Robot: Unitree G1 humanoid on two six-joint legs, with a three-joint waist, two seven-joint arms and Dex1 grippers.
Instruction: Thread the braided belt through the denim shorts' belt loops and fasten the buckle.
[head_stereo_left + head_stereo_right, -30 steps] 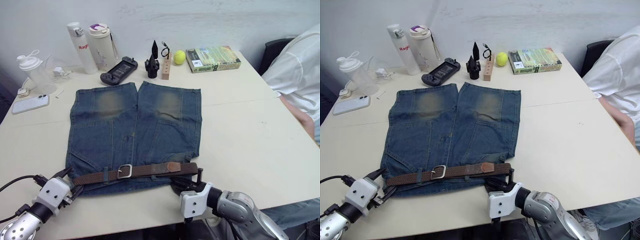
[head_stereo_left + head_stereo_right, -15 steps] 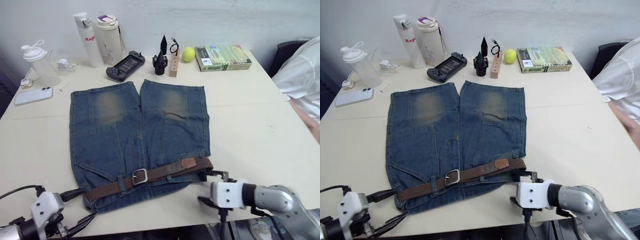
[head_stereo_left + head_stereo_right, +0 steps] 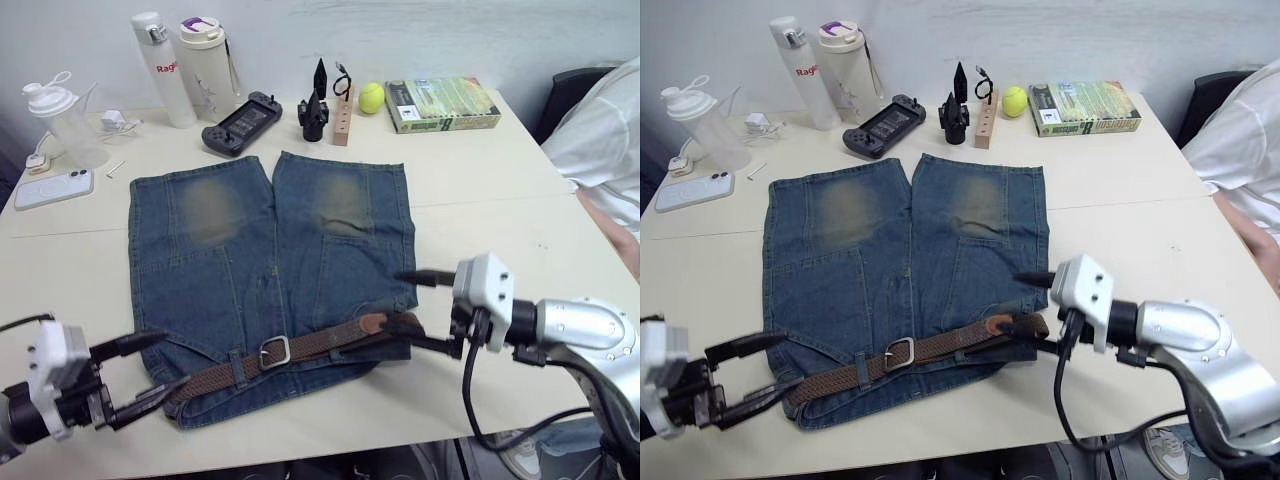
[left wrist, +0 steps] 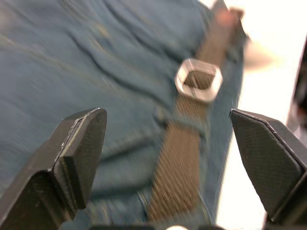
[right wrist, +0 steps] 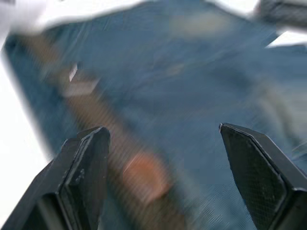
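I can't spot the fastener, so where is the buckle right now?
In the left eye view the buckle lies on the braided belt across the denim shorts waistband, near the table's front edge, between both open grippers.

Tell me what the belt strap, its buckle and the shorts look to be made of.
The braided belt looks like brown woven cord or leather, textured, with a smoother tan tip. The buckle is a shiny silver frame, probably metal. The denim shorts look like matte blue denim, faded yellowish on both legs.
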